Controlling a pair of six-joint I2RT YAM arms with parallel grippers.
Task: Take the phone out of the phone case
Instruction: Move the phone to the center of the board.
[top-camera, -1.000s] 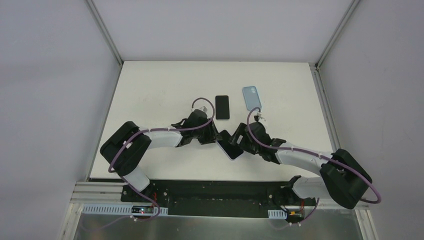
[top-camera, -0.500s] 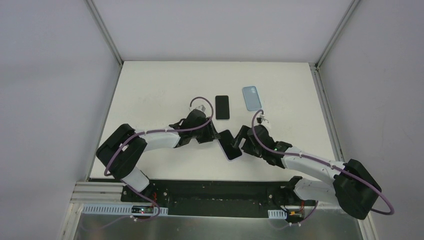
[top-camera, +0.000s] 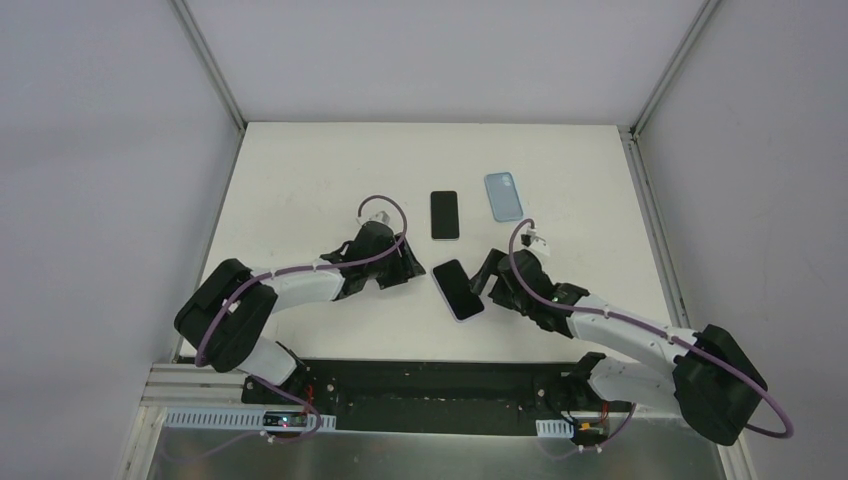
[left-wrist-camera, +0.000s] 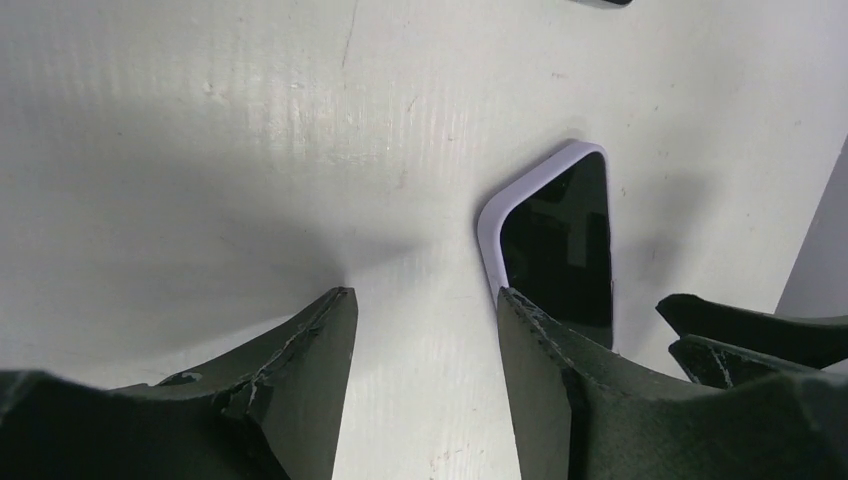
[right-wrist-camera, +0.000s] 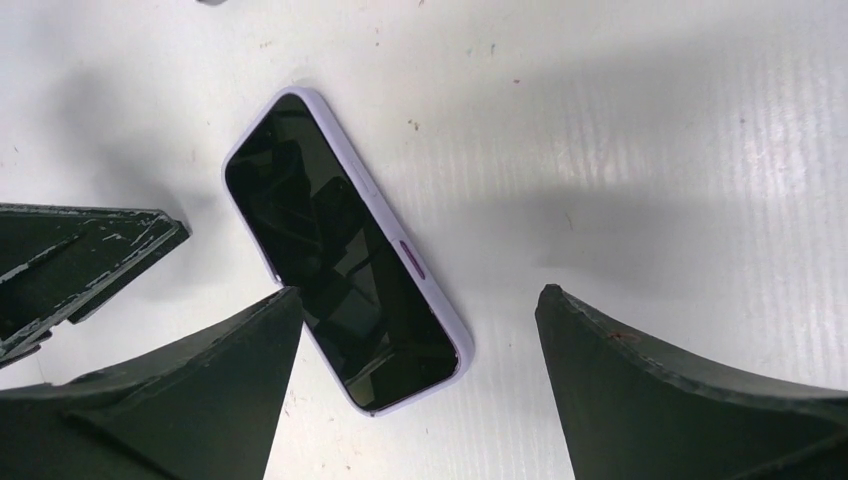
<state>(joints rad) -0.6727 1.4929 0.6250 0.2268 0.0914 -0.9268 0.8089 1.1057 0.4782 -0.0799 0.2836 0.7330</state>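
The black phone in its lilac rubbery case (top-camera: 458, 290) is seen lying flat on the white table (top-camera: 300, 180), screen up, between both arms. Nothing is held: the left gripper (left-wrist-camera: 425, 300) is spread apart just beside it, and the right gripper (right-wrist-camera: 415, 295) is spread wide over it. The phone is judged not yet taken out. Next, a case edge must be gripped. The purple side button (right-wrist-camera: 412, 258) is shown only by the right wrist view. A bare black phone (top-camera: 444, 214) and a light blue case (top-camera: 503, 195) are shown only from the top.

A white table (top-camera: 320, 180) stands boxed in by pale grey walls (top-camera: 100, 150), with aluminium posts (top-camera: 208, 62) at the far corners, under even light; a metal rail (top-camera: 190, 382) lines its near edge.
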